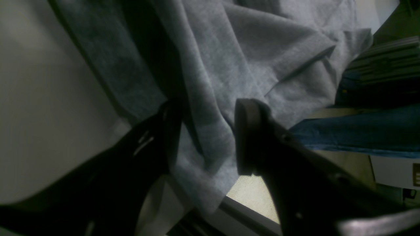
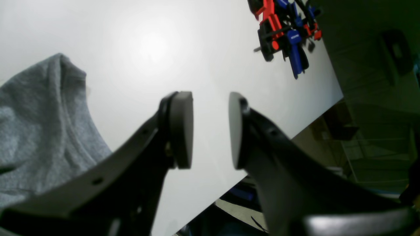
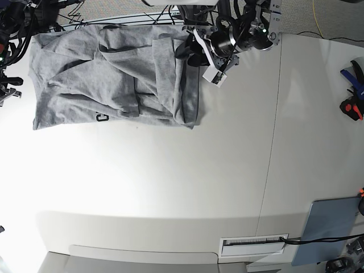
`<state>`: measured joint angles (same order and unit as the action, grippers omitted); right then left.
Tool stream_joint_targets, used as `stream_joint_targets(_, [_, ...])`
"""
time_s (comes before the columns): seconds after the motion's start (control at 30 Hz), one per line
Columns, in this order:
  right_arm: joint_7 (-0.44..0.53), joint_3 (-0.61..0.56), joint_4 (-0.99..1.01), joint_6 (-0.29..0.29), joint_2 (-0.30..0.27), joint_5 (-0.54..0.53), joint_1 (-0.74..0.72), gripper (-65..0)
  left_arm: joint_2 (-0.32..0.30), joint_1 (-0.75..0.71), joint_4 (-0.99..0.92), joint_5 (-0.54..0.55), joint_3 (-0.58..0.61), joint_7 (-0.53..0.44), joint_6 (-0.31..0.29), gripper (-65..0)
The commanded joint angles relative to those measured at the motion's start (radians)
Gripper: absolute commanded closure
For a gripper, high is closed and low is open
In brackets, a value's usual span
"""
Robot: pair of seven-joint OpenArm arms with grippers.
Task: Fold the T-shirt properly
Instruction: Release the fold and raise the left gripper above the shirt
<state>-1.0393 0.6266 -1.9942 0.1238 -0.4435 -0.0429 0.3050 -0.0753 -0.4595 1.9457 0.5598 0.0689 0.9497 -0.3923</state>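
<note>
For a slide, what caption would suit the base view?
Crumpled grey T-shirt lying at the far edge of a white table, the left tool poised open at its right side.

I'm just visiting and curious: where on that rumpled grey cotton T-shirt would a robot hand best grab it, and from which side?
Probably the grey cotton T-shirt is best taken at its bunched right-hand edge, coming in from the bare white table beside it. There the cloth stands up in thick folds, and the open left gripper hovers above them, so its fingers could pinch fabric rather than scrape flat cloth.
</note>
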Motion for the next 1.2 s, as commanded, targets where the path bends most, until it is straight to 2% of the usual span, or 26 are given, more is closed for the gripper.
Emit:
stream_joint_targets(0.0, [0.018,0.010,-0.014,-0.008,-0.022,0.008,-0.006,-18.6,0.003,-0.001,0.015,0.018,0.001,-0.015,-0.007,-27.5])
stream_joint_targets(0.2, [0.018,0.010,-0.014,-0.008,-0.022,0.008,-0.006,-18.6,0.003,-0.009,0.015,0.026,0.016,-0.015,-0.008,-27.5])
stream_joint_targets(0.37, [0.018,0.010,-0.014,-0.007,-0.022,0.008,-0.006,-18.6,0.003,-0.008,0.015,-0.061,0.119,-0.053,0.000,-27.5])
stream_joint_targets(0.5, [0.013,0.010,-0.014,-0.007,-0.022,0.009,-0.006,-18.6,0.003,-0.008,0.015,-0.136,0.179,-0.084,0.080,-27.5])
stream_joint_targets(0.7, [-0.002,0.010,-0.014,-0.007,-0.022,0.009,-0.006,-18.6,0.002,-0.009,0.007,-0.171,0.208,-0.082,0.086,-27.5])
stream_joint_targets(0.8, [-0.007,0.010,-0.014,-0.007,-0.022,0.009,-0.006,-18.6,0.002,-0.009,0.000,-0.256,0.208,-0.083,0.181,-27.5])
stream_joint_targets(0.83, [-0.007,0.010,-0.014,-0.007,-0.022,0.009,-0.006,-18.6,0.001,-0.009,0.000,-0.269,0.208,-0.084,0.192,-27.5])
stream_joint_targets(0.97, [-0.007,0.010,-0.014,-0.006,-0.022,0.009,-0.006,-18.6,-0.006,-0.008,0.000,-0.268,0.208,-0.118,0.180,-27.5])
stream_joint_targets(1.1, [-0.005,0.010,-0.014,-0.006,-0.022,0.009,-0.006,-18.6,-0.006,-0.008,0.015,-0.213,0.208,-0.128,0.098,-27.5])
stream_joint_targets(1.17, [-0.004,0.010,-0.014,-0.006,-0.022,0.009,-0.006,-18.6,-0.006,-0.008,0.029,-0.185,0.208,-0.132,0.082,-27.5])
